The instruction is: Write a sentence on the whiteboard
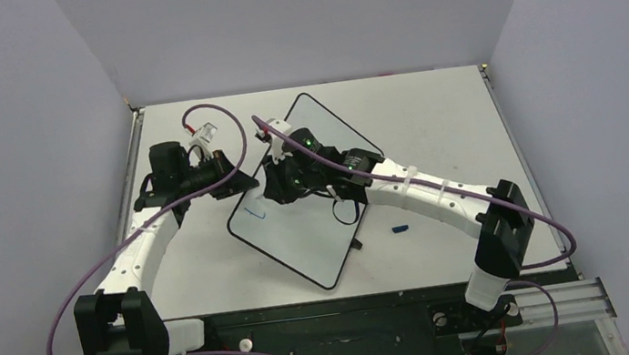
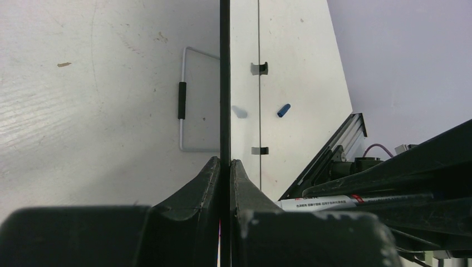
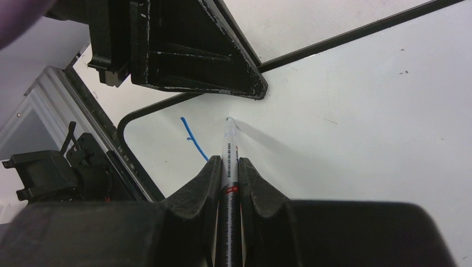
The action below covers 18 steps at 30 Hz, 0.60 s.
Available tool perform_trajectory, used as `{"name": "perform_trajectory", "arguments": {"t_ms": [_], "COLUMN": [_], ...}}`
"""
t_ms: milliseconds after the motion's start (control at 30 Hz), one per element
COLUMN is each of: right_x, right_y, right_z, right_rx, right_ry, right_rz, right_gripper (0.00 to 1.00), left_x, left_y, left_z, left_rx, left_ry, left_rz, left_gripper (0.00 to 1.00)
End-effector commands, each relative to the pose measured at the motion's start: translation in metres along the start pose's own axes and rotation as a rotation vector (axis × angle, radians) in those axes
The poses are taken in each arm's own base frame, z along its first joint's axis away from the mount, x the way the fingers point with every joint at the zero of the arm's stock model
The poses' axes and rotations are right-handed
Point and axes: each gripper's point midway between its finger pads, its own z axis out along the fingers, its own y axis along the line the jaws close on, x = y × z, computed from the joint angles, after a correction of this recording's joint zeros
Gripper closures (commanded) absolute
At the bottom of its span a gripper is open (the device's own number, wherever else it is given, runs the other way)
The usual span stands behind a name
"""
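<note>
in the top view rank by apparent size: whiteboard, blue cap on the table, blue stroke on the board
1. whiteboard, by far the largest
2. blue stroke and blue cap: both tiny, too alike to rank

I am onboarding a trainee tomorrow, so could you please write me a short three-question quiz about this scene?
1. True or false: the left gripper is shut on the rim of the whiteboard.
2. The right gripper holds: A) a marker, B) an eraser, C) nothing?
3. Where does the blue cap lie?
Key: 1 true; 2 A; 3 on the table, right of the whiteboard and apart from it.
</note>
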Motion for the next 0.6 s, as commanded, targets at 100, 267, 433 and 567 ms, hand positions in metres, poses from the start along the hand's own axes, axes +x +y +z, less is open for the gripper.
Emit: {"name": "perform_trajectory", "arguments": {"t_ms": [100,267,433,567], "right_x": [-0.016,-0.008,0.005,0.012], "right_y": [0.01,0.01,0.011,0.009], "right_z": [0.004,0.003,-0.001,-0.004], "right_rx": [-0.043,-0.05,-0.055,-0.051], "right_ry": [-0.037,-0.022,-0.002,0.006], "right_rz": [0.014,0.017,0.019,0.024], "right_gripper": [1.0,1.0,1.0,1.0], "left_x": [-0.019,-0.019,-0.019,-0.019], "left_y": [-0.017,-0.016,-0.017,-0.016], "left_z": [-0.007,-0.007,-0.007,-0.007], "left_rx": [0.035,0.033,0.034,0.031], "left_ry": [-0.068,-0.069,-0.068,-0.07], "left_rz": [0.109,0.11,0.109,0.111], "left_gripper": [1.0,1.0,1.0,1.0]}}
